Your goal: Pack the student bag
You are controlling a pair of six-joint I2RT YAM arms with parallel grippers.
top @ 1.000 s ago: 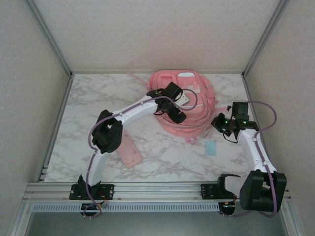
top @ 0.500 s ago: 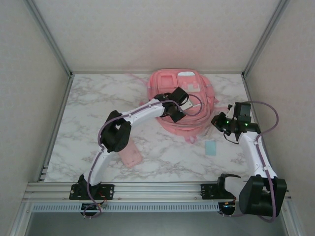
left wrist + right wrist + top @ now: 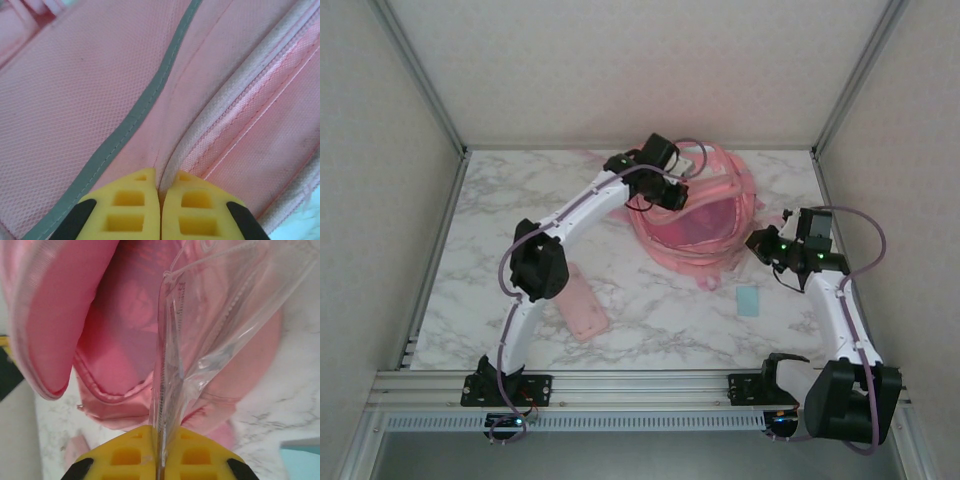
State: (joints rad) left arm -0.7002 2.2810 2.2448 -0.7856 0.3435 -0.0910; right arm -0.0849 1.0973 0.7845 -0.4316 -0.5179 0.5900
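The left gripper is pinched shut on a fold of the bag (which lies toward the back of the table, mouth agape). The right gripper clamps a clear plastic piece just before that mouth.

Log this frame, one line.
left gripper: shut on large soft pink fabric backpack | right gripper: shut on clear flat plastic piece | backpack: mouth open
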